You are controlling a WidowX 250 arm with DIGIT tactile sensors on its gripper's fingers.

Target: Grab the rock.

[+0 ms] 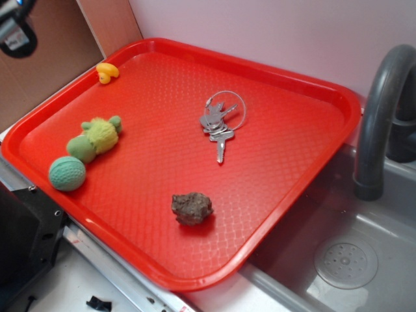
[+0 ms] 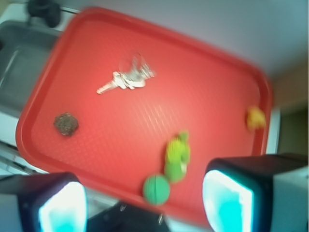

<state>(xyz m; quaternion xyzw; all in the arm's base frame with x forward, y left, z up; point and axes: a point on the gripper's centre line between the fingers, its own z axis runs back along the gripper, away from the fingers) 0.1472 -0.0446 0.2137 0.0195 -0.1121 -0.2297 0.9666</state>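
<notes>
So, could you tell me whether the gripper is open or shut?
Open: the gripper's fingers stand wide apart, nothing between them.

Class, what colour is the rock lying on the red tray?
Dark brown-grey, with a rough pitted surface; the rock shows best in the exterior view.

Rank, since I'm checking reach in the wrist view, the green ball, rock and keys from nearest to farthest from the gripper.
From the gripper:
1. Green ball, right between the fingers.
2. Rock, off to the image left.
3. Keys, farthest, up the tray.
</notes>
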